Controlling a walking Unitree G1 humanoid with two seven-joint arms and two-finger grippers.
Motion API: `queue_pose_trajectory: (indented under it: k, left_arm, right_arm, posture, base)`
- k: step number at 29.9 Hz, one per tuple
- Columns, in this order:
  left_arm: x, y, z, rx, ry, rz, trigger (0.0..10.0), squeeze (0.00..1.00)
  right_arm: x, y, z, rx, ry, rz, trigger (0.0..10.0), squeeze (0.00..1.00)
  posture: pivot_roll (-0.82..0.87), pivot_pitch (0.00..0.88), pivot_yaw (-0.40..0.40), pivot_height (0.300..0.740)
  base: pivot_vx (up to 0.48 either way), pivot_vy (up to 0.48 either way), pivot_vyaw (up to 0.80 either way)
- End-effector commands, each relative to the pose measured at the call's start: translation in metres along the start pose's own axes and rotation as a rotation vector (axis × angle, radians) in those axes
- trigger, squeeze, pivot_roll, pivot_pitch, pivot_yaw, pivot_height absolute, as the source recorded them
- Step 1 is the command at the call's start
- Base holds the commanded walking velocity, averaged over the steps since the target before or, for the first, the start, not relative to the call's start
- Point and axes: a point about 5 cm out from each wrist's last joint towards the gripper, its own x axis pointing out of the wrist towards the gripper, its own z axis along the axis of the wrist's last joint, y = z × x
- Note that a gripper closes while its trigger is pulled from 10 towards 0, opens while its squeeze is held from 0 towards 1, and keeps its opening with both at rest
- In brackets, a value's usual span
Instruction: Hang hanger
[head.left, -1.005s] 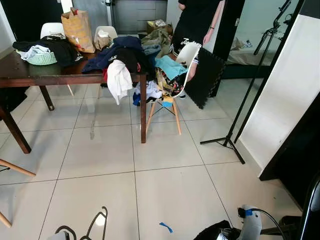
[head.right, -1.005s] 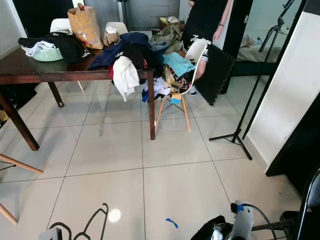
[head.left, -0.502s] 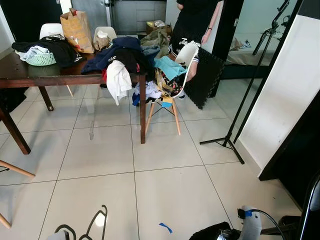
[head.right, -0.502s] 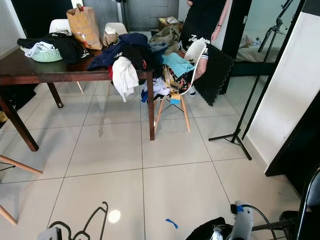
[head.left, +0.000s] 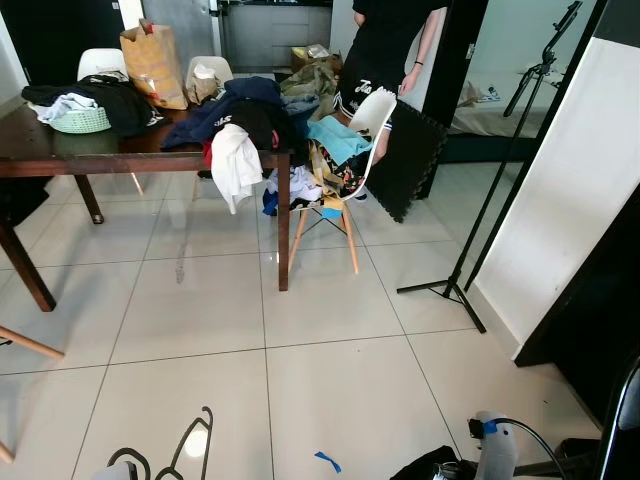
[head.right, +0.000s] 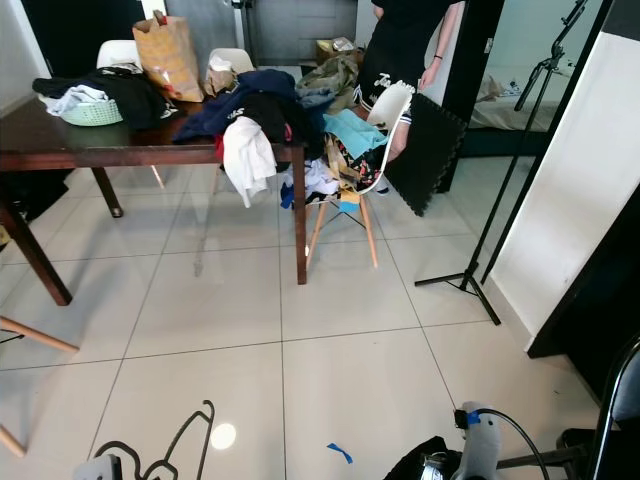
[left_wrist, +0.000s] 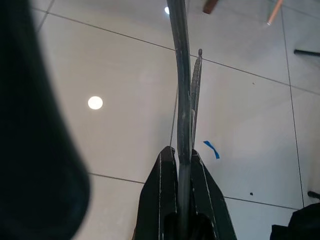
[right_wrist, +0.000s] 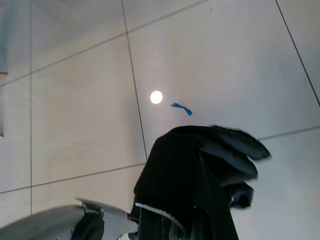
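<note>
Left gripper (left_wrist: 183, 162): fingers clamped on a black hanger (head.left: 192, 447), held low over the tiled floor (head.left: 200, 300); its wrist view shows the pinch, the head views the hook. Table (head.left: 120, 158): dark wood, heaped with clothes (head.left: 240, 120), basket (head.left: 75, 120), paper bag (head.left: 152, 65). Chair (head.left: 345, 170): piled with garments. Person (head.left: 385, 45): standing behind it. Tape scrap (head.left: 327, 461): blue, on the floor. Right gripper (right_wrist: 200, 220): fingers closed on a black garment (right_wrist: 200, 170).

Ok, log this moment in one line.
left gripper: shut on hanger | right gripper: holding black cloth | over tiled floor | table ahead
</note>
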Motion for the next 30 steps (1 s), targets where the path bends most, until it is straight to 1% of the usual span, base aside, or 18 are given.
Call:
queue_pose_trajectory:
  k: [1,2,6,9,12,16,21,30]
  left_arm:
    - [0.0006,-0.0040,-0.0005,0.012,-0.002,-0.019,10.0,0.00]
    - [0.0006,-0.0040,-0.0005,0.012,-0.002,-0.019,10.0,0.00]
    - [-0.0001,-0.0038,-0.0013,0.016,0.002,-0.022,10.0,0.00]
    - [-0.0002,-0.0038,-0.0016,0.018,0.004,-0.023,10.0,0.00]
    - [-0.0002,-0.0039,-0.0018,0.018,0.005,-0.024,10.0,0.00]
    - [-0.0003,-0.0039,-0.0018,0.018,0.004,-0.024,10.0,0.00]
    - [0.0002,-0.0042,-0.0017,0.019,0.003,-0.023,10.0,0.00]
    - [0.0004,-0.0040,-0.0021,0.020,0.005,-0.024,10.0,0.00]
  right_arm:
    - [-0.0004,0.0013,-0.0033,-0.028,0.018,0.010,10.0,0.00]
    - [-0.0004,0.0013,-0.0033,-0.028,0.018,0.010,10.0,0.00]
    - [-0.0012,0.0023,-0.0067,-0.047,0.031,0.019,10.0,0.00]
    - [-0.0006,0.0024,-0.0047,-0.052,0.029,0.024,10.0,0.00]
    - [-0.0001,0.0022,-0.0027,-0.042,0.020,0.024,10.0,0.00]
    - [-0.0001,0.0021,-0.0022,-0.040,0.016,0.024,10.0,0.00]
    - [-0.0001,0.0014,-0.0013,-0.015,0.003,0.014,10.0,0.00]
    - [0.0000,0.0008,-0.0018,0.002,0.007,0.006,10.0,0.00]
  posture:
    - [0.03,0.000,-0.044,0.740]
    - [0.03,0.000,-0.044,0.740]
    - [0.03,0.000,-0.041,0.740]
    - [0.03,0.000,-0.042,0.740]
    - [0.03,0.000,-0.042,0.740]
    - [0.03,0.000,-0.042,0.740]
    - [0.03,0.000,-0.043,0.740]
    - [0.03,0.000,-0.043,0.740]
  base:
    - [0.307,0.000,0.00]
    - [0.307,0.000,0.00]
    - [0.317,0.000,0.76]
    - [0.319,0.000,0.76]
    - [0.319,0.000,0.75]
    - [0.319,0.000,0.46]
    - [0.320,0.000,0.00]
    - [0.321,0.000,0.00]
